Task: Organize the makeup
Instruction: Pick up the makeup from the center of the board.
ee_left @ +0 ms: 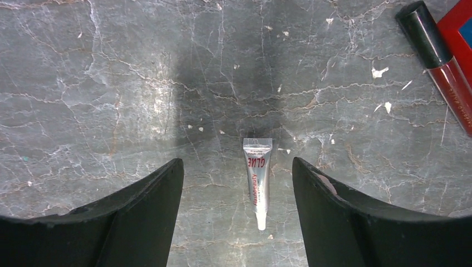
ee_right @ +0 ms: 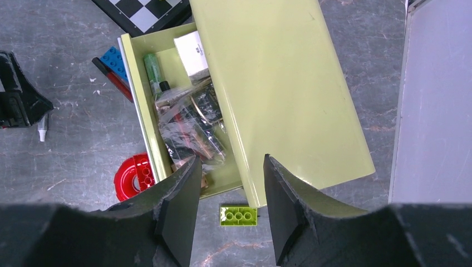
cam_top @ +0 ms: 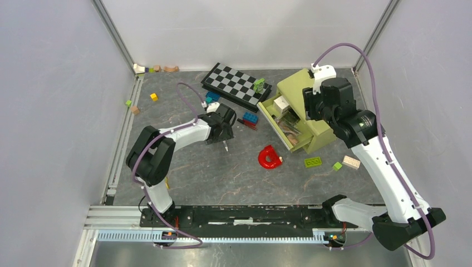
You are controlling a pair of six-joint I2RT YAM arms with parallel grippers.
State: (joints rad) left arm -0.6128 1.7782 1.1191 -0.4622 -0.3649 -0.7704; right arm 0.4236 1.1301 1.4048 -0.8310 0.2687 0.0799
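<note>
My left pincer hangs low over the grey marbled tabletop with its two dark fingers spread wide and nothing in them. Between them, touching neither, a small silver glue tube lies flat on the stone, its white nozzle pointing back toward my wrist. Further right, a red lip gloss with a black cap lies just beside a blue brick, and beyond those a chessboard rests on the tabletop. Nearer to me, a red horseshoe piece sits alone, well apart from the tube.

Right of that stands an olive-green box with its drawer pulled out toward my left. In the drawer I see a white carton at the far end, a green tube beside it, and clear bags holding small cosmetics that I cannot tell apart. A bright green brick lies on the tabletop just off the near corner of the box.

My right pincer hovers above the box and the near end of the drawer, its fingers standing apart with nothing between them and touching nothing.
</note>
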